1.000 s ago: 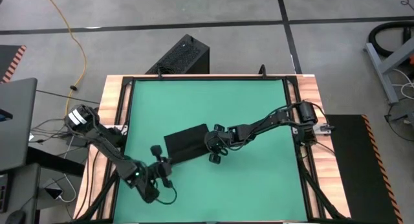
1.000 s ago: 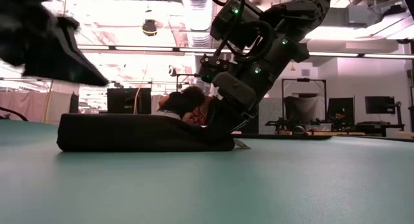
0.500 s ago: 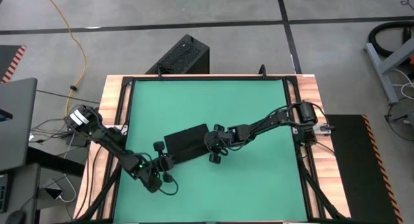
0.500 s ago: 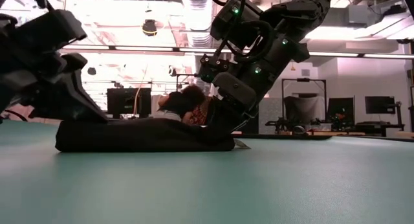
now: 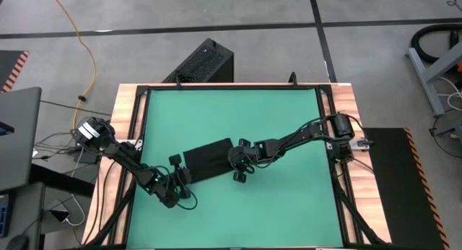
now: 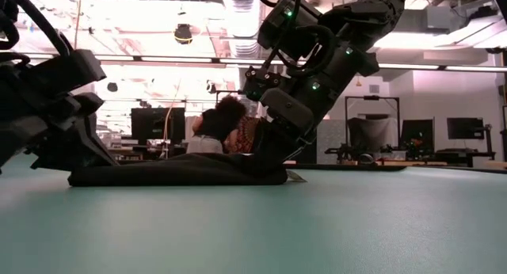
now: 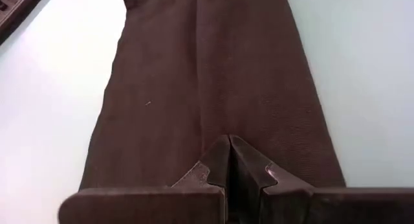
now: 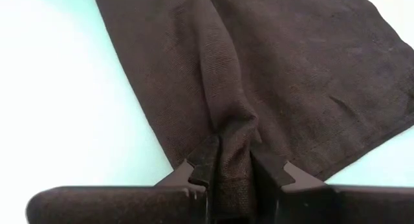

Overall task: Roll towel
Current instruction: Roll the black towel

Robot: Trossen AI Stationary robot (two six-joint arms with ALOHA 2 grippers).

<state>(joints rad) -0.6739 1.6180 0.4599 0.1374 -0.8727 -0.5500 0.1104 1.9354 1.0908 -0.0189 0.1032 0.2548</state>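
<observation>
So the towel (image 5: 208, 158) is lying folded flat near the middle of the green desk (image 5: 289, 207). The right end effector (image 8: 226, 160) has a ridge of the cloth pinched between its fingers at the towel's right end. The left end effector (image 7: 229, 160) sits at the opposite end with its fingers pressed together, tips over the fabric, nothing caught between them.

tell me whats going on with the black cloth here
Two robot arms are working on a black towel lying folded flat on the green table. The right gripper is pinching a ridge of cloth at one end. The left gripper is shut with its tip over the other end, holding nothing. No roll has formed yet.
</observation>
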